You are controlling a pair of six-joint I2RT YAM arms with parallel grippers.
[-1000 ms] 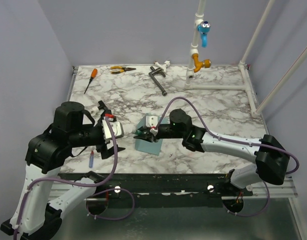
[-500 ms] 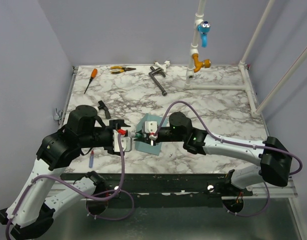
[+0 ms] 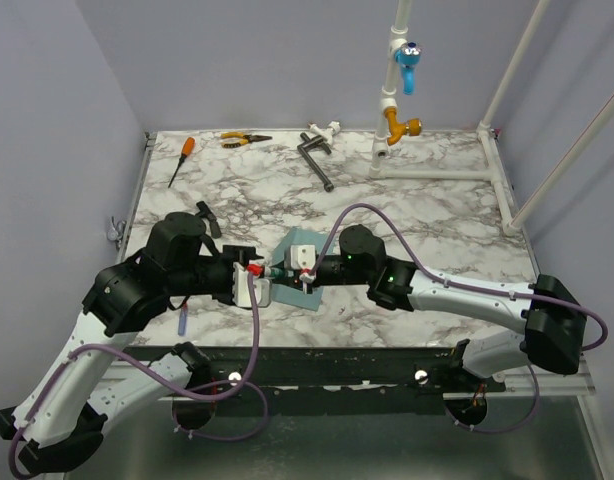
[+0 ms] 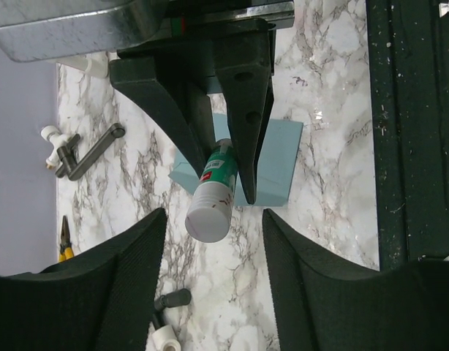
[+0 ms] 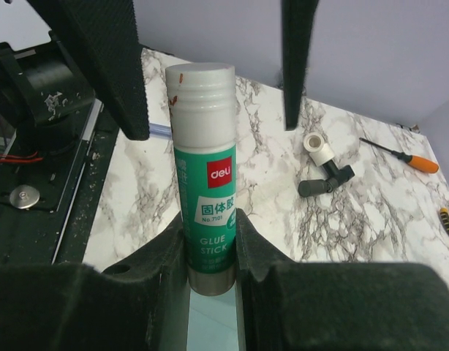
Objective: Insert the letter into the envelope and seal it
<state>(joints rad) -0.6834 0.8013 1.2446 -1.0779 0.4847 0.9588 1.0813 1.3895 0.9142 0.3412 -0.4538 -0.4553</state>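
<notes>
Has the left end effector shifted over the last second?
Yes. The left end effector moved right, away from the screwdriver at the far left, up to the glue stick over the envelope.

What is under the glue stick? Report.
The envelope lies on the table beneath the glue stick held by the right gripper. Stick and fingers cover its middle; its contents are hidden.

Teal envelope (image 4: 283, 161), green-and-white glue stick (image 5: 203, 205)

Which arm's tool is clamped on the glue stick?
The right tool, shut on the glue stick's green body; the left tool is open, fingers either side of the white cap.
</notes>
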